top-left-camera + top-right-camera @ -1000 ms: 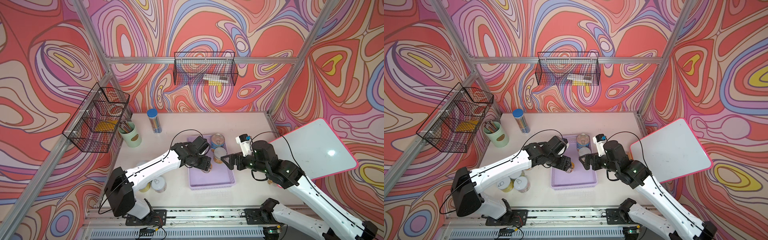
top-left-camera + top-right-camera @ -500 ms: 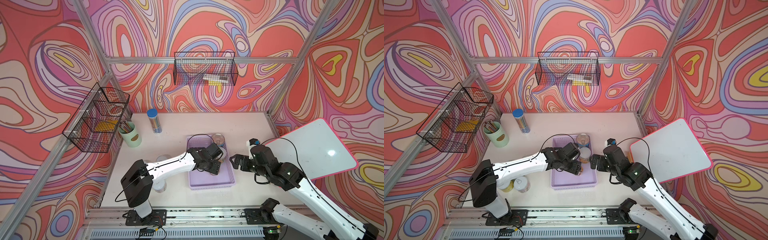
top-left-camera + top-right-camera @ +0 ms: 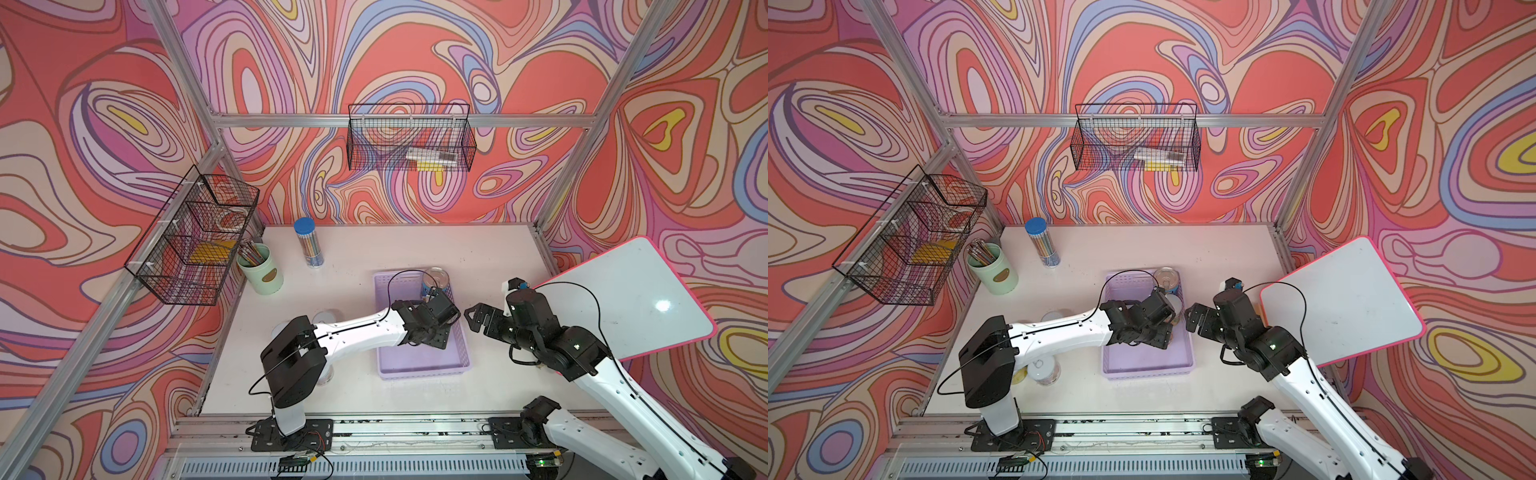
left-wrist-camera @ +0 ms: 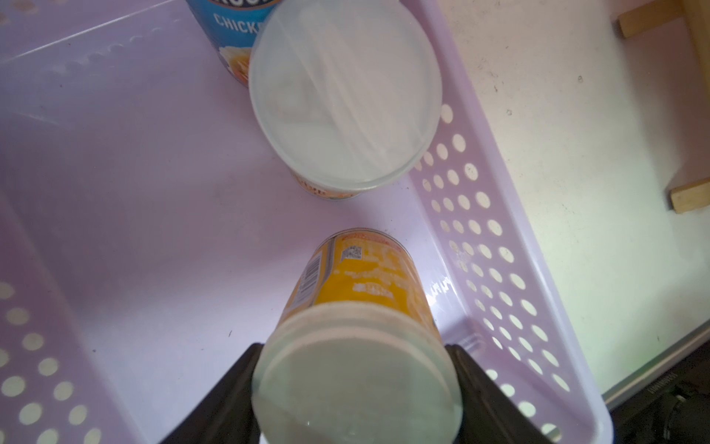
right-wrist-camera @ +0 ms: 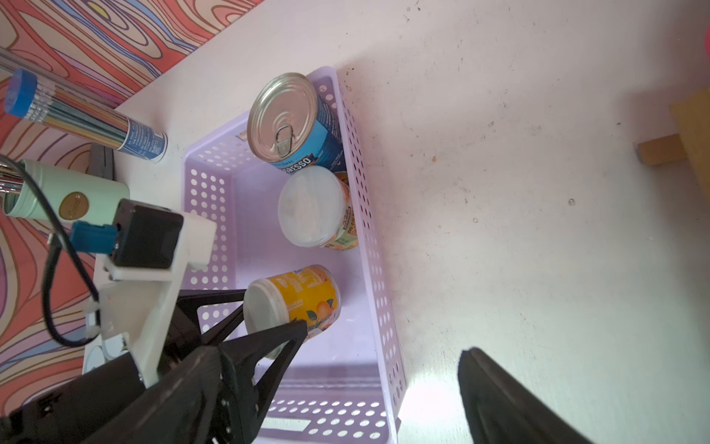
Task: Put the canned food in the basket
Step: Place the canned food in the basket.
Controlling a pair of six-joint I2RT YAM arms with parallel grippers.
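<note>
A robot's left hand (image 5: 265, 321) pinched a small cylindrical tin with a yellow fruit label and a white plastic lid (image 5: 303, 296) near its lidded end. It held the tin tilted inside the shallow rectangular lilac plastic basket (image 5: 378, 276), which lay at the lower centre of both top views on the pale, scuffed surface (image 3: 415, 249). Whether the tin's base touched the basket floor could not be told.

The right hand (image 3: 471, 319) hung spread wide and empty just right of the basket in a top view.

The placing probably called for righting the tin first and settling its base flat on the floor before the fingers parted. A tilted cylinder let go early would likely roll on the smooth plastic. It also needed to land apart from the squat tin with a frosted white lid (image 5: 311, 205) just beside it.

At the basket's far end stood a wider blue-labelled can with a bare metal pull-tab top (image 5: 292, 119). The basket's walls were punched with rows of round holes, and its floor was plain and glossy. The held tin's label looked slick, and its ridged lid gave the fingers some purchase.

More white-topped tins (image 3: 1042, 368) waited on the surface under the left arm, at the lower left of the basket in a top view.
</note>
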